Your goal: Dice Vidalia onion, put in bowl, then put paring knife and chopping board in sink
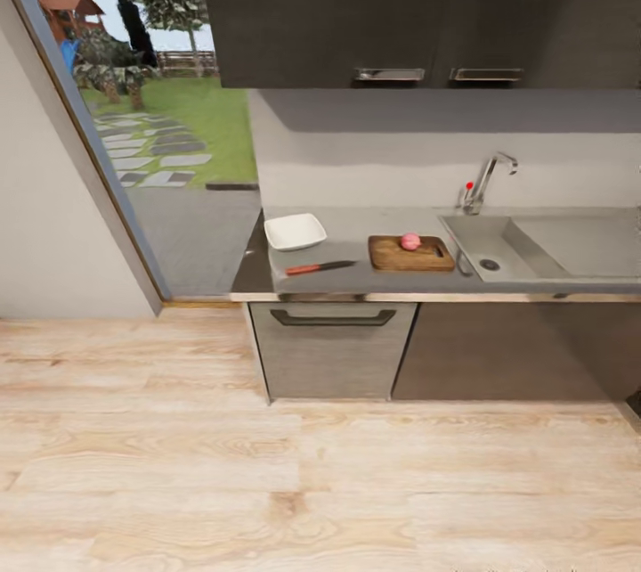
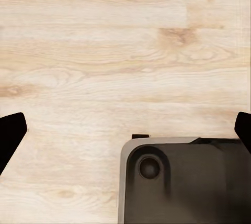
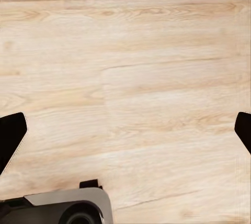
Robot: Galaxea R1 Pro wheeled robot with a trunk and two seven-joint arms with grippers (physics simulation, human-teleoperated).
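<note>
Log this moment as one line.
onion: on board | knife: on countertop, beside bowl | sink: empty | grippers: both open, over floor

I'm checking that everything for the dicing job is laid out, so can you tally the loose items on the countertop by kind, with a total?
Bowl: 1
Paring knife: 1
Chopping board: 1
Vidalia onion, resting on the board: 1
Total: 4

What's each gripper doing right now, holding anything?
Left gripper: open, fingers spread wide, holding nothing, over the wooden floor.
Right gripper: open, fingers spread wide, holding nothing, also over floor.
</note>
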